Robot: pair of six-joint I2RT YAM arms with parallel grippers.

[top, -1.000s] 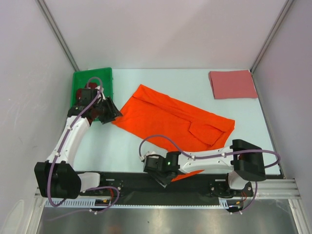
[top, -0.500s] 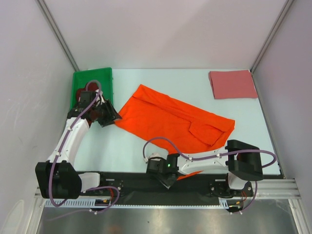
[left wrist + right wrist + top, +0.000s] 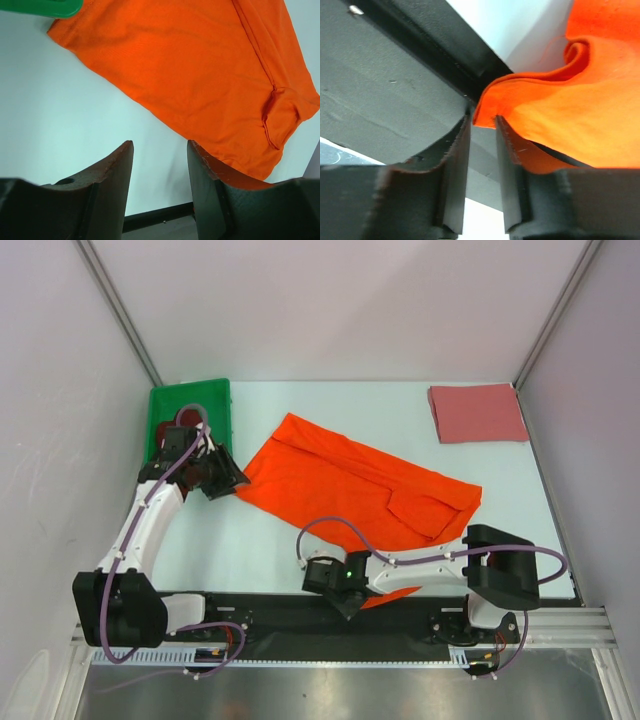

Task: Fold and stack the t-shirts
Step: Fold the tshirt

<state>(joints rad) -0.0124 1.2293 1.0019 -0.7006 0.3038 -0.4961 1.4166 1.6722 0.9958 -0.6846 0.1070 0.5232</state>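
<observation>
Top external view: the pale bench (image 3: 330, 405) carries an orange t-shirt (image 3: 340, 480), the largest thing on it, spread slantwise across the middle. One corner lies toward the far left corner of the bench, and a fold spills over the near edge onto the black rail (image 3: 260, 612). It is only partly laid out, with a sleeve doubled back on its right side and creases along the body.

A pink t-shirt (image 3: 477, 413) sits already folded into a neat square in the far right corner, well apart from the orange one. A green bin (image 3: 168, 405) stands in the far left corner. Something dark red shows in it, probably the maroon t-shirt (image 3: 186, 418), mostly hidden behind the left arm.

The left hand (image 3: 160, 165) hangs half open and empty, just beside the shirt's left corner and the bin.

The right hand (image 3: 482, 142) is low at the near edge, its fingers narrow. The overhanging orange hem sits right at their tips, but I cannot tell whether it is pinched.

The cloth looks light, limp and a little clingy, so it will sag and drag rather than slide as a sheet. The best holds are on the hem or corners, one in each hand, lifting together to keep the fold square.
</observation>
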